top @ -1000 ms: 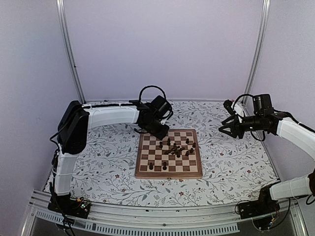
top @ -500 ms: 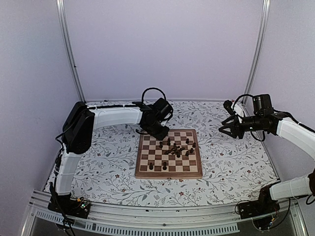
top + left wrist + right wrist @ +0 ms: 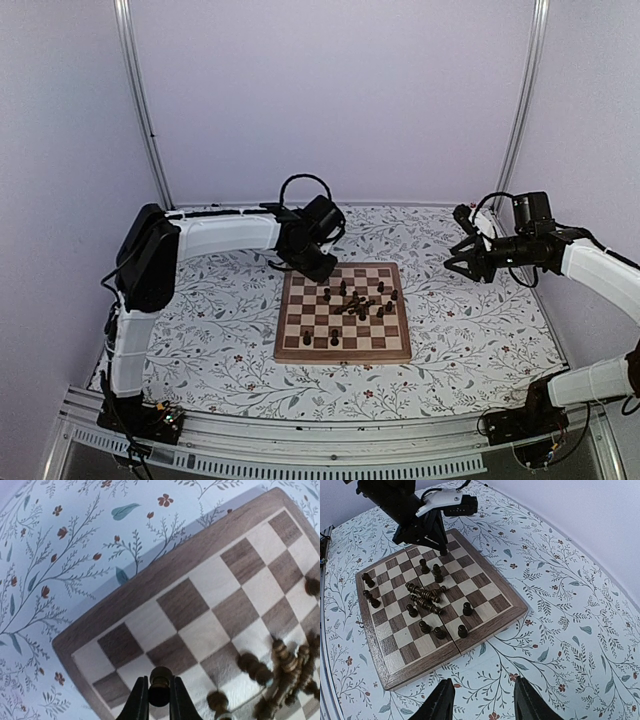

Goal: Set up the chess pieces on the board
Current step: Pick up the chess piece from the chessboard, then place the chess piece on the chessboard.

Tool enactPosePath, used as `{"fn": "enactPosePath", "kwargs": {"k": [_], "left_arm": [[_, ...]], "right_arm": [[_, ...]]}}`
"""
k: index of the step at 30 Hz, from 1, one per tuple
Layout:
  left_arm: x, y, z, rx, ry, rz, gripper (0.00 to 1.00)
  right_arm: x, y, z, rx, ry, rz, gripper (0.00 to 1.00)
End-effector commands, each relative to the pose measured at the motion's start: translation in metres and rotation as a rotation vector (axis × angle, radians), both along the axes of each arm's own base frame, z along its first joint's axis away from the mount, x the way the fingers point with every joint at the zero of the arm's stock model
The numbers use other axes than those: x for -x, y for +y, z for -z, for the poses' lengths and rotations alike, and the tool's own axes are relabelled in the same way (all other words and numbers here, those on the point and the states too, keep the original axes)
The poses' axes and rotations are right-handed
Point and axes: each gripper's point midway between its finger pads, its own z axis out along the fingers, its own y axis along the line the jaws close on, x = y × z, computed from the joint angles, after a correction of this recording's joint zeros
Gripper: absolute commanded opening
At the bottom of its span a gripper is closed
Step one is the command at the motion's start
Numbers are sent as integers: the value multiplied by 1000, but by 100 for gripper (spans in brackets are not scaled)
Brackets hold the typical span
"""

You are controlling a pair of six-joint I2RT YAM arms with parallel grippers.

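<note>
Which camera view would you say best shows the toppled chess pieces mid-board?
The right wrist view: the toppled chess pieces lie unobstructed and individually distinguishable. The top external view shows only a tiny dark cluster; the left wrist view catches some, blurred, at its lower right.

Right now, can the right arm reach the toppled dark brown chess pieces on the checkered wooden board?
Probably yes: its open claw hovers beside the board, nothing blocking the toppled pieces.

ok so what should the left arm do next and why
Probably lift the left gripper straight up slightly: its jaws pinch one chess piece near the board corner, and toppled pieces lie close by, so a sideways drag could knock them.
</note>
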Motion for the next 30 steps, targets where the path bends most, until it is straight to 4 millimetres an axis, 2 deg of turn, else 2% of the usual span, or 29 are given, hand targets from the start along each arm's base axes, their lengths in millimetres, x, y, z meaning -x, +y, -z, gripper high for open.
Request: {"fn": "enactPosePath", "kwargs": {"k": [1, 3, 7, 12, 15, 22, 30], "left_arm": [[19, 31, -81, 69, -81, -12, 3], [42, 39, -97, 112, -78, 13, 3], [93, 54, -107, 162, -46, 49, 3], [142, 72, -81, 134, 23, 55, 3], [162, 72, -67, 146, 65, 67, 3], [180, 65, -38, 145, 110, 84, 3], [184, 54, -19, 110, 135, 106, 3]], "right_arm": [[1, 1, 9, 2, 20, -9, 44], [1, 1, 11, 3, 25, -10, 44], [0, 0, 15, 10, 32, -8, 44], [-2, -1, 20, 19, 44, -1, 44], [-2, -1, 21, 18, 49, -2, 44], [-3, -1, 27, 21, 70, -3, 44], [-3, -1, 29, 27, 71, 0, 44]]}}
